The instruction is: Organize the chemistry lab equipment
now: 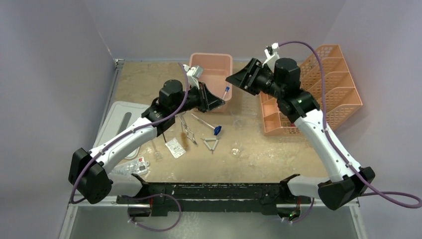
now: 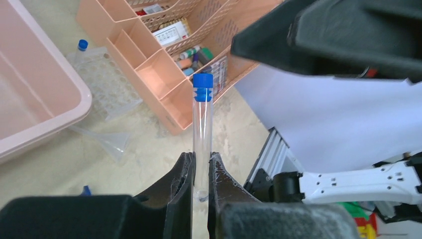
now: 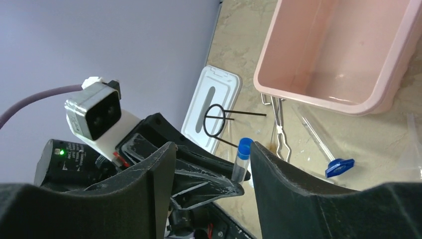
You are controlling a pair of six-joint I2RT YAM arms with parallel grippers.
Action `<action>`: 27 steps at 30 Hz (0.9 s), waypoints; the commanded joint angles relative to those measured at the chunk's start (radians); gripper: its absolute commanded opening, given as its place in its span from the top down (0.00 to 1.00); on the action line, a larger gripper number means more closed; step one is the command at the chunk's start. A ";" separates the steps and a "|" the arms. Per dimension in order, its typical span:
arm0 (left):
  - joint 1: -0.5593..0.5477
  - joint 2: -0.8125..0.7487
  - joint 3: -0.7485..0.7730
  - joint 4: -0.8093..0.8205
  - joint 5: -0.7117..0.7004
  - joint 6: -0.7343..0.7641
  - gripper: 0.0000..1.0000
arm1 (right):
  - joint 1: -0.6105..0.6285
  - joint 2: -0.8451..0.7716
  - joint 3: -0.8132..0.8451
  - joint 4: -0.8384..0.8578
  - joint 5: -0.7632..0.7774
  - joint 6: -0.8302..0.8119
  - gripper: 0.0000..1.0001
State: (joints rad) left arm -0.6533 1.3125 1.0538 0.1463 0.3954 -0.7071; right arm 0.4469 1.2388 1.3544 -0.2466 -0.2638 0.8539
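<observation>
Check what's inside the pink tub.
Pink tub: bare floor, nothing seen inside. Left end effector, holding a capped tube, covers its near-left corner from above.

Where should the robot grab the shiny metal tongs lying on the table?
Probably from straight above: the metal scissor-like tongs lie flat on the table. Pinch the narrow middle where the arms cross, across their long line. The open right tool seems freer; the left tool holds a clear blue-capped tube.

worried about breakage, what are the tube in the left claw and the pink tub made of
Tube: clear, glossy, see-through wall; glass or clear plastic, can't tell. Its blue cap: ribbed, likely plastic. Pink tub: opaque, smooth moulded plastic, soft sheen.
</observation>
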 commanded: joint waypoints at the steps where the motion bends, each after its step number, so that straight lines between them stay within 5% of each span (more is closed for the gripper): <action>1: -0.003 -0.035 0.091 -0.111 0.046 0.178 1.00 | -0.027 0.039 0.143 -0.179 -0.136 -0.093 0.41; 13: -0.002 -0.021 0.107 -0.123 0.156 0.228 1.00 | -0.064 0.075 0.110 -0.229 -0.260 -0.076 0.41; 27: 0.035 -0.015 0.121 -0.144 0.236 0.258 1.00 | -0.106 0.074 0.003 -0.096 -0.419 0.045 0.66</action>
State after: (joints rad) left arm -0.6292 1.3125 1.1355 -0.0284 0.5915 -0.4763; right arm 0.3546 1.3304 1.3666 -0.4225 -0.6060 0.8623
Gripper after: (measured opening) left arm 0.078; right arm 0.380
